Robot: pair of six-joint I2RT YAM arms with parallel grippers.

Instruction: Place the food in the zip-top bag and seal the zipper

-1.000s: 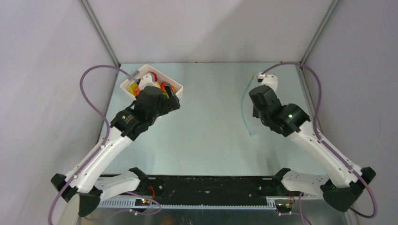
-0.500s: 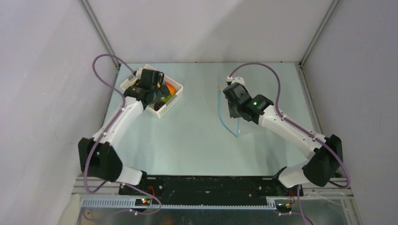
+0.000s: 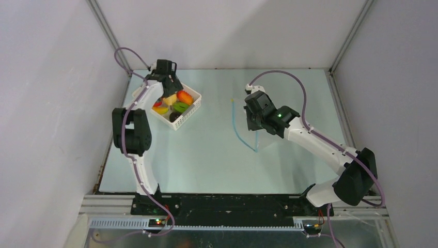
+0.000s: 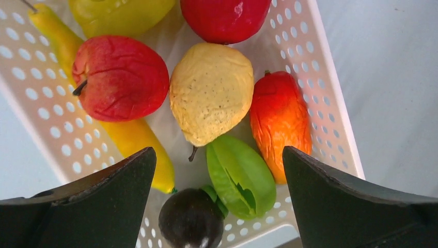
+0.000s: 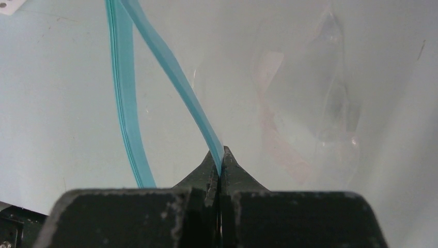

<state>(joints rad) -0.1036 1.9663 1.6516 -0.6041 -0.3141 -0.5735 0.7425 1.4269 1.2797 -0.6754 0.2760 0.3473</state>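
Right gripper (image 5: 219,157) pinches the zipper (image 5: 174,77), seemingly propping the zip-top bag (image 5: 320,103) open; left gripper (image 4: 217,201) gapes above the food (image 4: 212,98).

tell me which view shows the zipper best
Right wrist: the zipper shows close up, its two strips parted, one pinched in the right gripper. Top external shows only a thin blue line; left wrist, nothing.

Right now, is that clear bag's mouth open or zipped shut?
Open: on the bag, the two blue zipper strips spread apart; the right gripper pinches one.
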